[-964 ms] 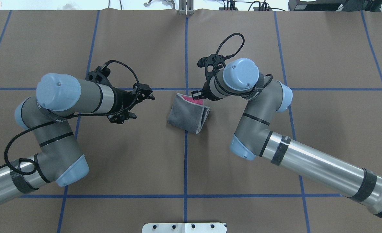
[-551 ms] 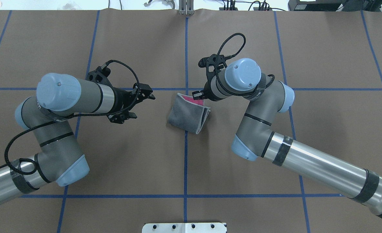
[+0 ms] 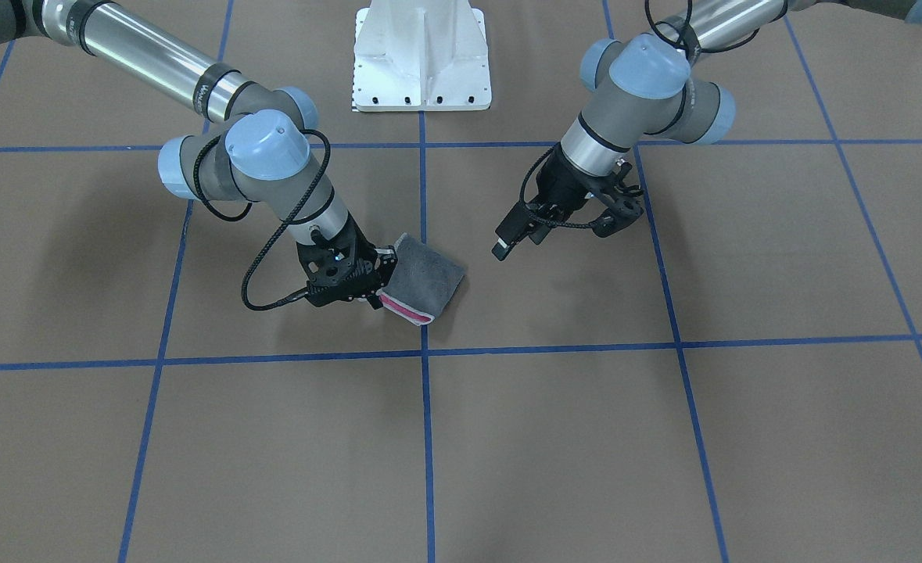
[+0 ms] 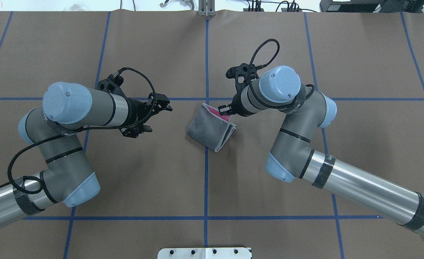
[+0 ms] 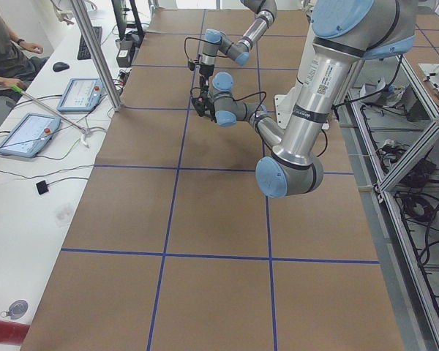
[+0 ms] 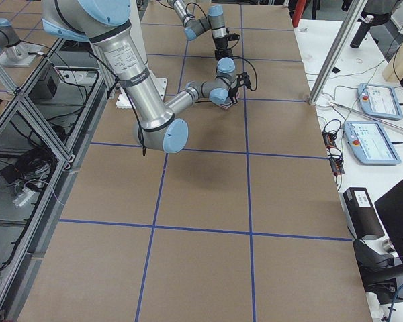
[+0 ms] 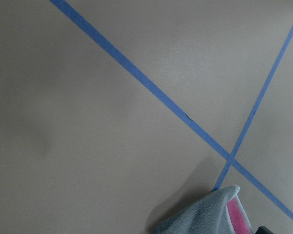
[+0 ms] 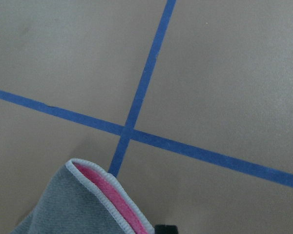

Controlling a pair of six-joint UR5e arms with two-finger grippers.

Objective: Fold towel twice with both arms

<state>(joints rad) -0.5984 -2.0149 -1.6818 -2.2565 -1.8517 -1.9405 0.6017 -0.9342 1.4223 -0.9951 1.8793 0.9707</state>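
Note:
The towel (image 4: 208,127) lies folded near the table's middle, dark grey face out, with pink showing at its far right corner (image 4: 223,110). In the front view the towel (image 3: 429,277) has that edge raised. My right gripper (image 4: 227,109) is at this corner and looks shut on the towel's edge; it also shows in the front view (image 3: 378,285). The right wrist view shows the hemmed corner (image 8: 102,190) held up off the paper. My left gripper (image 4: 158,118) is open and empty, well left of the towel, and also shows in the front view (image 3: 554,234). The left wrist view catches the towel's corner (image 7: 200,219).
The table is covered in brown paper with a blue tape grid (image 4: 206,54). The white pedestal base (image 3: 421,62) stands at the robot's edge. Tablets and cables lie on a side bench (image 6: 373,141), where an operator (image 5: 4,44) sits.
My right arm has shifted to the right, and the towel's far corner has moved right and lifted with it. The left arm has barely moved.

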